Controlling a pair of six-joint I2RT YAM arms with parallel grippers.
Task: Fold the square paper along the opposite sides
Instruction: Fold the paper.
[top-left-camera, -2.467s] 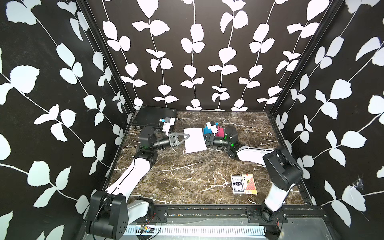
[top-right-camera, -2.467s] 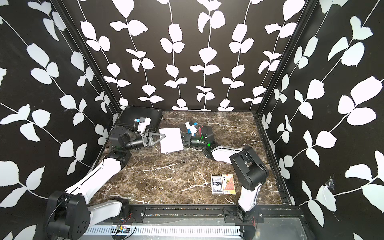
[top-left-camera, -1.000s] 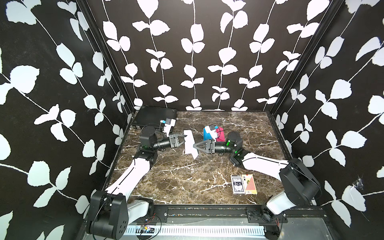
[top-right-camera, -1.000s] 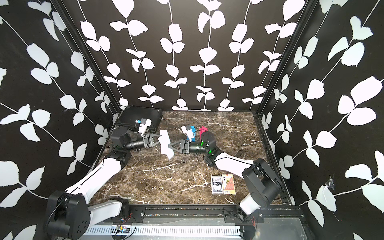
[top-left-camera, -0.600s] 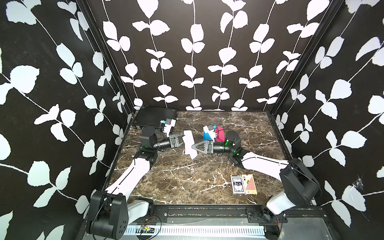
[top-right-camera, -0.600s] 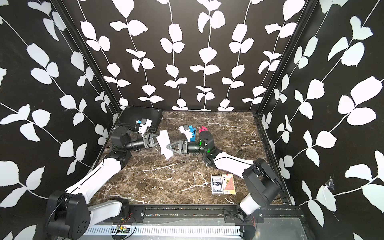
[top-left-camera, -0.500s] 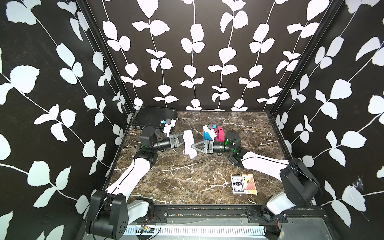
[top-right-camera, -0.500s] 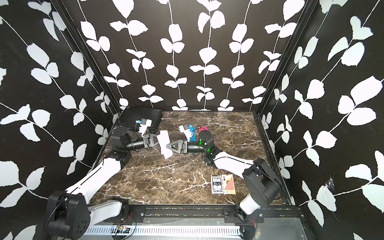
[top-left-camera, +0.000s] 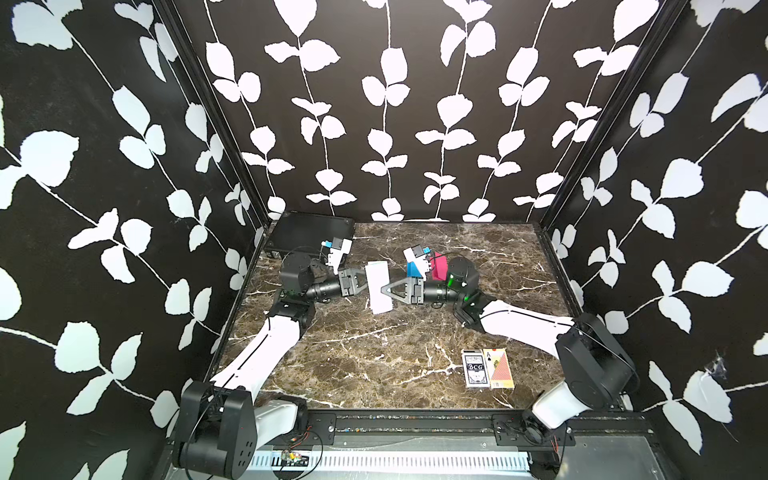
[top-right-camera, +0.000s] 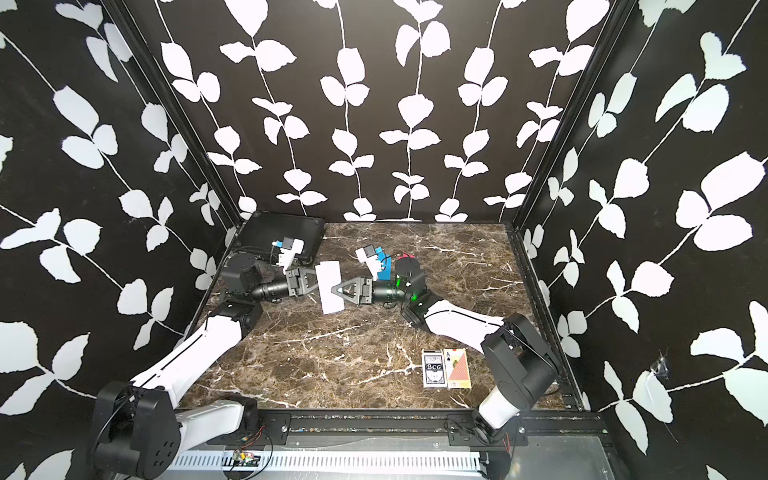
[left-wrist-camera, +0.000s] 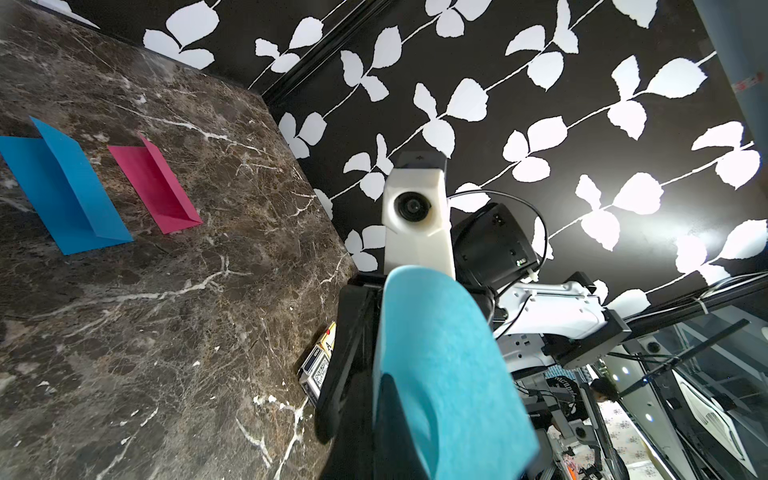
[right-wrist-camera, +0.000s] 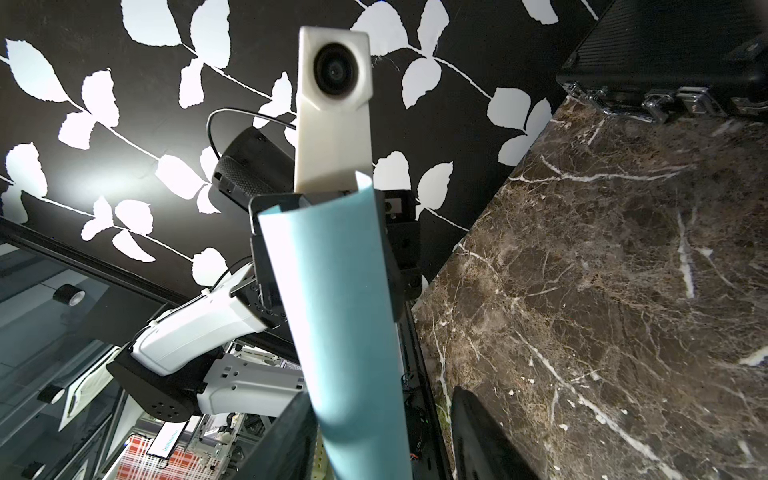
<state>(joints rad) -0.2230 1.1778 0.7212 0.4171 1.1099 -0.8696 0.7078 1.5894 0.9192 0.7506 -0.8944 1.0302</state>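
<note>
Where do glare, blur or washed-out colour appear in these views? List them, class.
Both top views: the paper reads washed-out white. Left wrist view: it looks teal and soft-edged up close; glare blooms on the wall. Right wrist view: similar wall glare.

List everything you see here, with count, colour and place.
paper: one, pale blue-white, curled between both pincers
blue folded paper: one, blue, table's far side, beside the pink one
pink folded paper: one, pink, table's far side
card packs: two, dark and orange, side by side, near right
case: one, black, far left corner
table: one, brown marble, under everything
left pincer: one, black, shut on the paper's edge
right pincer: one, black, jaws apart around the paper
</note>
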